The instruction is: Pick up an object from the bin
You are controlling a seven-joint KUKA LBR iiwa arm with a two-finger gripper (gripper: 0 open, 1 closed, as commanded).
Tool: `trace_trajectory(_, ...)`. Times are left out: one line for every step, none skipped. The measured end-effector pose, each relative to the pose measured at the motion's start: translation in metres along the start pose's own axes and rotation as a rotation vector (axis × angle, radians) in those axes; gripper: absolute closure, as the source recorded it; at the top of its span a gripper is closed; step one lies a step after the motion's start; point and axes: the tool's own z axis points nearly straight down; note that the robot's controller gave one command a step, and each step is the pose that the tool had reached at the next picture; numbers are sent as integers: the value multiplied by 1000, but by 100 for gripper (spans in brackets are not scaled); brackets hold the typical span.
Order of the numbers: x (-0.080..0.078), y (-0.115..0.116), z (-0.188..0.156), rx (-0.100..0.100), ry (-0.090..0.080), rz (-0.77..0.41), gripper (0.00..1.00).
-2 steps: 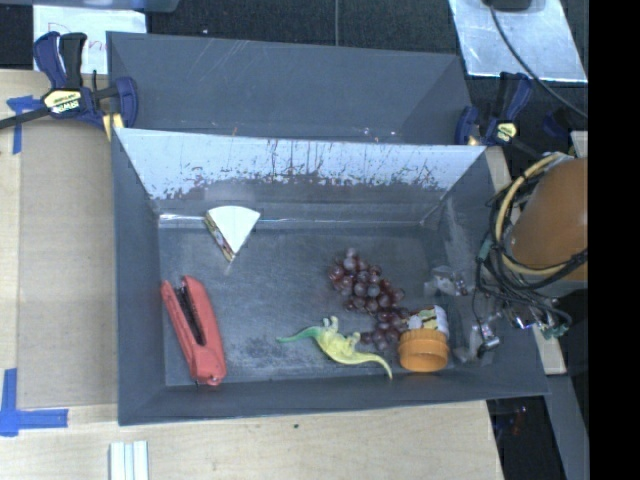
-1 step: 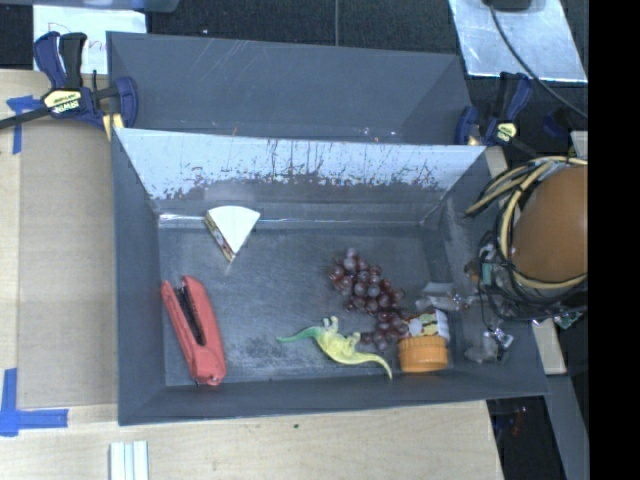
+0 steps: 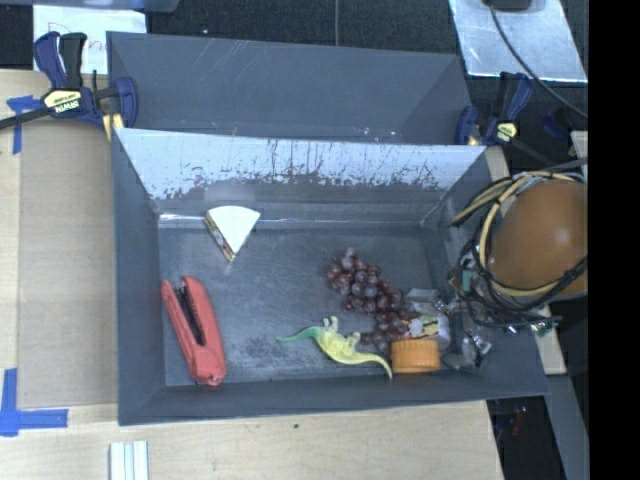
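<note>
Camera view: gripper (image 3: pixel 457 336) low in bin (image 3: pixel 300 400) corner; open or closed, cannot tell. Orange cap (image 3: pixel 415 356) just beside it, grapes (image 3: pixel 365 290) near, toy dinosaur (image 3: pixel 340 345) past cap. Risk: crowded neighbours snag, cap slips.

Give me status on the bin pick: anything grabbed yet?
Done: the pincer sits low at the bin's right end, beside the small orange cylinder and the purple grape bunch. In hand: nothing visibly held; its grip state is unreadable. Left: grasp and lift. The white wedge, red stapler-like tool and yellow-green dinosaur lie on the floor too.
</note>
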Motion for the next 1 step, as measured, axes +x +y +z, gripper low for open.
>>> trace_trajectory(-6, 13, -2, 7, 3, -310, 100)
